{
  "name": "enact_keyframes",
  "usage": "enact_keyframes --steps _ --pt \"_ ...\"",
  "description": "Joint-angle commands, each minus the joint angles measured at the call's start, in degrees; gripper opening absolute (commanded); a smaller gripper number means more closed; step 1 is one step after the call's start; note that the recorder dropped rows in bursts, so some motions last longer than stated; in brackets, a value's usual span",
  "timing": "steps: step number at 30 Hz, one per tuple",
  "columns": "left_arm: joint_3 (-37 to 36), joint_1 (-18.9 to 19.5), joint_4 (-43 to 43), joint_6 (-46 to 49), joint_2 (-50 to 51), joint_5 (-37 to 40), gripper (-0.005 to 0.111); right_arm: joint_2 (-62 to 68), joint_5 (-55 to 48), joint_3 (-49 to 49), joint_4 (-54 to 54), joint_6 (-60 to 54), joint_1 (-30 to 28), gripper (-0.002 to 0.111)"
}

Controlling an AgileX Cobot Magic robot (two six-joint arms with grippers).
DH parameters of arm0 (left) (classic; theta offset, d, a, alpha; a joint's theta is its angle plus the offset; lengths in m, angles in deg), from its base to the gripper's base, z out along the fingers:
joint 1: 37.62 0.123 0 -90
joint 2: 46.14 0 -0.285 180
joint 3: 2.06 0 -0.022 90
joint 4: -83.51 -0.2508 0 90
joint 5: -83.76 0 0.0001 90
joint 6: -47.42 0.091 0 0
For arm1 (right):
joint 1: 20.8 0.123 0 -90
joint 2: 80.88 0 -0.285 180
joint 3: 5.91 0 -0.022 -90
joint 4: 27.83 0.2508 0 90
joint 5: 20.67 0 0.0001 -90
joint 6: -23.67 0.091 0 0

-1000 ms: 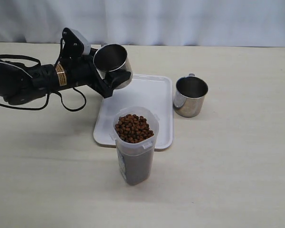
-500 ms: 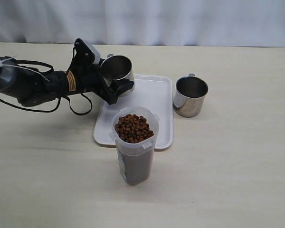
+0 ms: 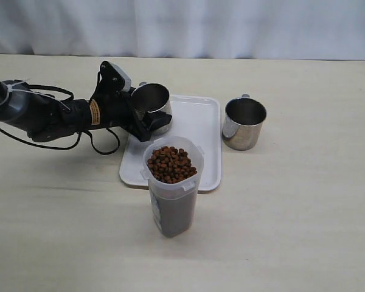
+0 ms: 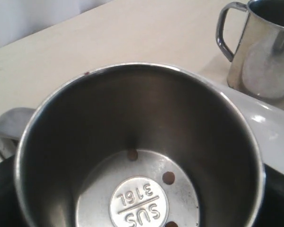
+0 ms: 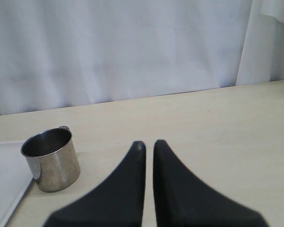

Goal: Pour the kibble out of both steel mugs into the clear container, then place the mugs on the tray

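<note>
My left gripper [image 3: 147, 117] is shut on a steel mug [image 3: 152, 100], holding it by its sides low over the back left corner of the white tray [image 3: 198, 131]. The mug leans slightly. In the left wrist view its inside [image 4: 137, 142] is nearly bare, with a few kibble pellets [image 4: 169, 178] on the bottom. The clear container [image 3: 173, 204] stands in front of the tray, filled with kibble [image 3: 171, 164] to the rim. The other steel mug [image 3: 244, 123] stands upright on the table right of the tray. My right gripper [image 5: 148, 144] is shut and empty.
The left arm and its cables [image 3: 42, 115] stretch over the table's left side. A white curtain [image 3: 231, 27] hangs behind the table's far edge. The tray's edge [image 5: 2, 175] lies beside the second mug.
The left gripper has brought the mug down and forward from a raised, tilted pose to just over the tray's back left corner. The container and the other mug have not moved.
</note>
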Motion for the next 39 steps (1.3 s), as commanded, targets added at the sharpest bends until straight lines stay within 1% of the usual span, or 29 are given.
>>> enact_keyframes --steps 1,5,8,10,11,14,17,21,25,26,27,29,31,32,33,34,36,37,38,39 --pt "1.04 -0.47 -0.21 -0.64 -0.19 -0.62 0.018 -0.24 -0.10 -0.22 -0.33 0.05 0.23 0.004" --pt "1.04 -0.47 -0.21 -0.64 -0.19 -0.87 0.045 -0.24 -0.10 -0.22 -0.33 0.05 0.23 0.004" --pt "1.04 -0.47 -0.09 -0.48 -0.19 -3.79 0.065 -0.24 -0.10 -0.22 -0.33 0.05 0.23 0.004" --pt "1.04 -0.47 0.03 -0.48 -0.19 -6.18 0.075 -0.24 -0.10 -0.22 -0.33 0.05 0.23 0.004" --pt "1.04 -0.47 0.03 -0.48 -0.19 -7.46 0.078 -0.24 -0.10 -0.22 -0.33 0.05 0.23 0.004" --pt "1.04 -0.47 0.03 -0.48 -0.30 -9.45 0.083 -0.24 -0.10 -0.22 -0.33 0.05 0.23 0.004" --pt "1.04 -0.34 0.03 -0.48 -1.73 -8.83 0.082 -0.24 -0.10 -0.22 -0.33 0.05 0.23 0.004" --pt "1.04 0.88 -0.47 -1.62 -4.93 -7.90 0.082 -0.24 -0.10 -0.22 -0.33 0.05 0.23 0.004" --pt "1.04 3.47 -3.74 -7.34 -9.38 -7.27 0.082 -0.24 -0.10 -0.22 -0.33 0.05 0.23 0.004" --pt "1.04 5.47 -6.63 -15.17 -12.40 -7.27 0.082 -0.24 -0.10 -0.22 -0.33 0.05 0.23 0.004" --pt "0.93 6.74 -9.92 -21.71 -14.07 -7.27 0.080 -0.24 -0.10 -0.22 -0.33 0.05 0.23 0.004" --pt "0.93 9.27 -17.58 -35.05 -17.50 -5.72 0.069 -0.24 -0.10 -0.22 -0.33 0.05 0.23 0.004" --pt "0.93 11.93 -29.53 -54.35 -22.00 -1.70 0.042 -0.24 -0.10 -0.22 -0.33 0.05 0.23 0.004" --pt "0.82 14.15 -42.28 -61.75 -25.89 -1.25 0.010 -0.24 -0.10 -0.22 -0.33 0.05 0.23 0.004" --pt "0.21 15.02 -45.14 -64.98 -28.14 -1.93 0.000 -0.24 -0.10 -0.22 -0.33 0.05 0.23 0.004" --pt "-1.09 15.61 -45.14 -68.29 -30.57 -1.44 0.000 -0.24 -0.10 -0.22 -0.33 0.05 0.23 0.004" --pt "-5.54 16.97 -45.14 -70.34 -36.17 1.02 0.000 -0.24 -0.10 -0.22 -0.33 0.05 0.23 0.004" --pt "-10.53 17.61 -45.14 -71.10 -42.36 7.68 0.000 -0.24 -0.10 -0.22 -0.33 0.05 0.23 0.004" --pt "-13.04 17.61 -45.14 -71.37 -46.23 11.48 0.000 -0.24 -0.10 -0.22 -0.33 0.05 0.23 0.004" --pt "-17.01 17.61 -45.14 -71.85 -50.44 16.66 0.000 -0.24 -0.10 -0.22 -0.33 0.05 0.23 0.004"
